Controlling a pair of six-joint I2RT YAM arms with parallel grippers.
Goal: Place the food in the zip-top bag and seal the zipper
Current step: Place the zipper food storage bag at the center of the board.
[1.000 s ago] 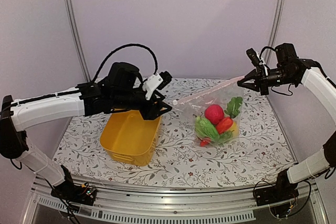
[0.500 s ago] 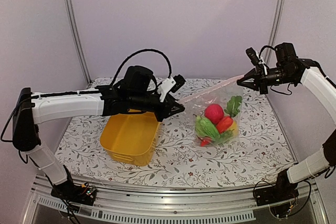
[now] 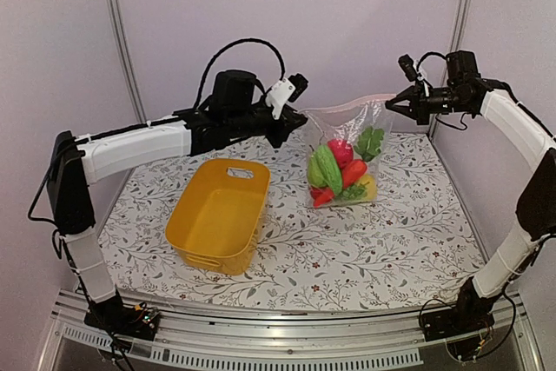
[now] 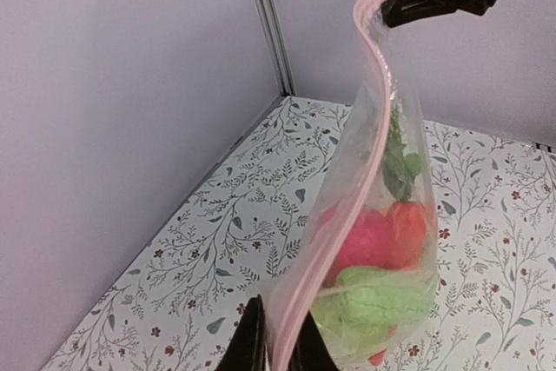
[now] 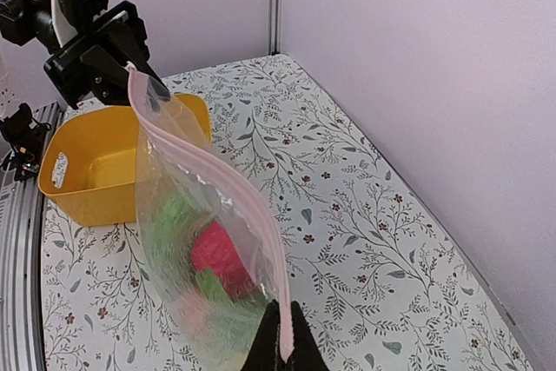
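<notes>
- The left gripper [image 3: 294, 119] is closed tight on one end of the zipper [image 4: 368, 119], with only a thin edge of plastic between its tips. I judge that so small a bite can slip out if the pull along the strip grows.
- The right gripper [image 3: 393, 103] is clamped on the opposite end, and the strip runs taut between the two in a shallow curve. If they draw further apart, the plastic may tear at a corner or jerk free of one gripper.
- The bag [image 3: 346, 152] hangs below the strip, over the far side of the tabletop [image 3: 400, 241]. I cannot tell whether its bottom touches the surface. If one end is lost, it would swing down from the other corner.
- The food [image 3: 339, 171] lies heaped at the bottom of the bag: red, green and orange pieces, with a leafy top standing higher. Its weight drags on the strip, and a sudden drop could spill pieces if the mouth is not shut.
- In the wrist views the pink strip reads as one band, yet I cannot tell whether it is pressed closed along its whole length. An open stretch would leave the task unfinished.
- The yellow basket [image 3: 217, 215] sits on the tabletop below the left arm, apart from the bag. A lowering arm could knock it.
</notes>
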